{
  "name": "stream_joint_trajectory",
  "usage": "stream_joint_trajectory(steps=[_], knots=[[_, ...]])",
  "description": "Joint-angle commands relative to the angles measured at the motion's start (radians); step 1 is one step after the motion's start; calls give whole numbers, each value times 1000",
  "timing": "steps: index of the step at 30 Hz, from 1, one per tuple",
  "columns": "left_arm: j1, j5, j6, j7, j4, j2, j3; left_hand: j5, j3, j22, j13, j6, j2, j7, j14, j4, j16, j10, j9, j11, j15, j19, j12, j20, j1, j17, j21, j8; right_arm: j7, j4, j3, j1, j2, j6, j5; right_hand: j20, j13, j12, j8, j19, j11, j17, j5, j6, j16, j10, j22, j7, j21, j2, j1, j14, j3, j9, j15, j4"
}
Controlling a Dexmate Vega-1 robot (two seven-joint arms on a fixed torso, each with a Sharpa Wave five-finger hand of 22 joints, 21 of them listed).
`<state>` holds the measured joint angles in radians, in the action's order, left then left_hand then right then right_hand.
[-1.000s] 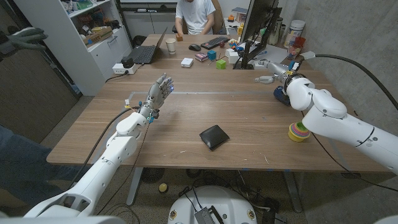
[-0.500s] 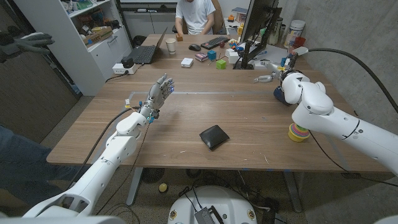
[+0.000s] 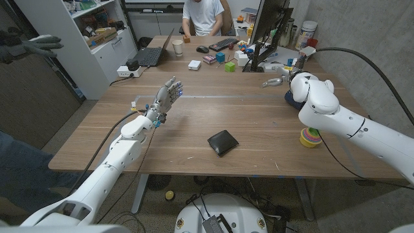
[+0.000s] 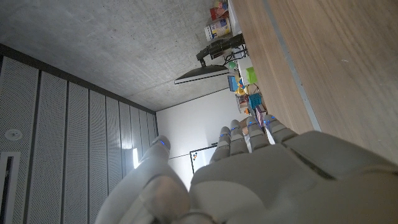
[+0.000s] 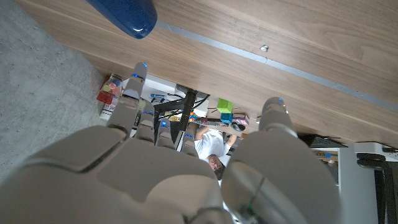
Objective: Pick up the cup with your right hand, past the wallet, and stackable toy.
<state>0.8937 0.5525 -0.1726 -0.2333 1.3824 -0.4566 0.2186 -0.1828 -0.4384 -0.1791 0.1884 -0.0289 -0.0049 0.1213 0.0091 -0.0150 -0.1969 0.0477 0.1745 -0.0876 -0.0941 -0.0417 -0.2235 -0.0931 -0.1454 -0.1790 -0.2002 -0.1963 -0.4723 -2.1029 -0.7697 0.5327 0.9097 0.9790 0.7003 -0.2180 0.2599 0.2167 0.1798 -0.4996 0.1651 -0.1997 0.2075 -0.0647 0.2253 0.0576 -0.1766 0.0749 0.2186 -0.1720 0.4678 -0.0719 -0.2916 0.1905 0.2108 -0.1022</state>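
Counter [image 3: 194, 116]: long wooden top with a pale strip across its far half; clutter of small blocks, a keyboard and a laptop at the far end, a person seated beyond.
Right arm [image 3: 349, 126]: white, reaching in from the near right corner toward the far right of the counter.
Left arm [image 3: 123, 149]: white, stretched over the left side of the counter.
Right hand [image 3: 279, 72]: seen in the head view just past the arm's bulky wrist, fingers pointing toward the far clutter; in the right wrist view [image 5: 186, 155] fingers and thumb spread apart, holding nothing, touching nothing.
Left hand [image 3: 167, 95]: raised above the counter, palm upright, fingers apart and extended, holding nothing; same spread seen in the left wrist view [image 4: 249, 162].
Cup [image 3: 292, 98]: glossy dark blue, mostly hidden behind the right wrist in the head view, at the far right of the counter just nearside of the pale strip; rounded blue body seen near the fingertips in the right wrist view [image 5: 127, 14], apart from the hand; upright or tipped cannot be told.
Wallet [image 3: 223, 142]: black, square, lying flat near the counter's middle, well apart from the cup.
Stackable toy [image 3: 310, 137]: rings of green, pink and yellow, near the right edge, beside the right forearm.
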Motion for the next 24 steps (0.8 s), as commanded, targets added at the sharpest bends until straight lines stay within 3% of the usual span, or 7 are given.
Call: stream_joint_trajectory(steps=[1, 10, 15, 24], knots=[[6, 4, 14, -12, 4, -12, -1, 2, 0, -3, 4, -5, 10, 24, 9, 7, -5, 2, 3, -8, -12, 8, -4, -14, 1, -5, -8, -3, -89, 65, -63, -76, -31, 17, 93, -2, -3, -8, 9, -14, 13, -3, 13, 3, 1, 19, -3, -9, 1, 1, -13, -5, 13, 2, 5, 0], [21, 8, 14, -9, 18, -22, -12, 3, 1, -4, 4, -6, 11, 25, 10, 8, -4, -1, 3, -12, -18, 12, -1, -13, 3, -6, -10, -1, -177, 105, -87, -110, -46, 38, 186, -3, -11, -20, 20, -21, 12, 0, 27, 28, -20, 50, -1, -9, -7, 3, -21, 39, 33, 2, 5, -3], [19, 6, 17, -17, 27, -28, -6, 3, 1, -4, 4, -7, 12, 26, 10, 8, -4, 0, 3, -11, -19, 14, -1, -18, 4, -6, -10, -1, -308, 160, -126, -171, -87, 95, 236, -3, -25, -21, 0, -32, 34, 0, 38, -38, -16, 57, -1, -45, -12, -5, -43, 27, 68, 1, 6, -2], [21, 8, 17, -21, 32, -30, -5, 3, 2, -4, 4, -7, 13, 25, 8, 9, -2, -3, 3, -12, -19, 11, 2, -28, 6, -6, -8, 1, -359, 233, -151, -205, -133, 104, 288, -2, -35, -15, 9, -48, 47, -1, 46, -33, -13, 43, -2, -56, -12, 0, -55, 16, 89, 0, 7, 0]])
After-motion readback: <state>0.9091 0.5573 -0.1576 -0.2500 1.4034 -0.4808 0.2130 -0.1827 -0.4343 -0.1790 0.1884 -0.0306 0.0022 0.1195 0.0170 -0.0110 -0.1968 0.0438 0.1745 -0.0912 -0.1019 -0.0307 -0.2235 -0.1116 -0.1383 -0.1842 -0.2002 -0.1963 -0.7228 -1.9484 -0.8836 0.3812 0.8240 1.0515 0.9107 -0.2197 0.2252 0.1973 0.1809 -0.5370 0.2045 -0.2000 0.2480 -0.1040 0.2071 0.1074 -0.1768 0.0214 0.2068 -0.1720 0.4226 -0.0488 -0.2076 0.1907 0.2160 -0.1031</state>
